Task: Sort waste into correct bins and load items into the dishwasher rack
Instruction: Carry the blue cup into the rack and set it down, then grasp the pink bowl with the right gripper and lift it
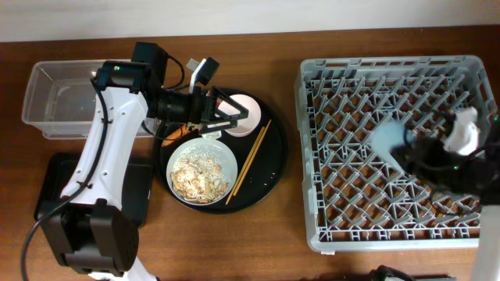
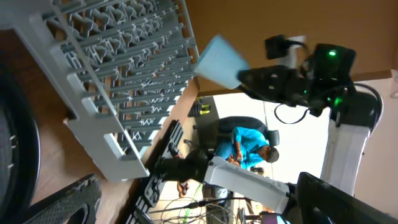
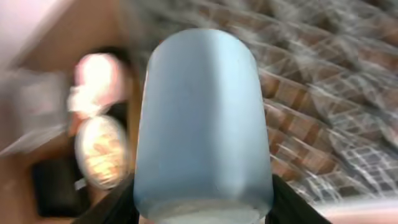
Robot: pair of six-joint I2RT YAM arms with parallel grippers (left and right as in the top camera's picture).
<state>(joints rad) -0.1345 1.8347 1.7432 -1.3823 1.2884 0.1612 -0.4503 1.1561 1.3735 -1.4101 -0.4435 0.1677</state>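
My right gripper [image 1: 406,152] is shut on the light-blue cup [image 1: 387,139] and holds it on its side above the middle of the grey dishwasher rack [image 1: 312,156]. The cup fills the right wrist view [image 3: 202,118] and also shows in the left wrist view [image 2: 219,60]. My left gripper [image 1: 223,119] is open and empty, hovering at the near edge of the small white bowl [image 1: 241,105]. The white plate [image 1: 225,156] holds beige food scraps [image 1: 199,173]. The wooden chopsticks [image 1: 250,160] lie beside it. I see a carrot piece but no red wrapper.
Bowl, plate and chopsticks sit on a large round black tray [image 1: 273,168]. The clear plastic box [image 1: 62,97] stands at the back left. The shallow black tray [image 1: 51,183] lies in front of it, partly under my left arm.
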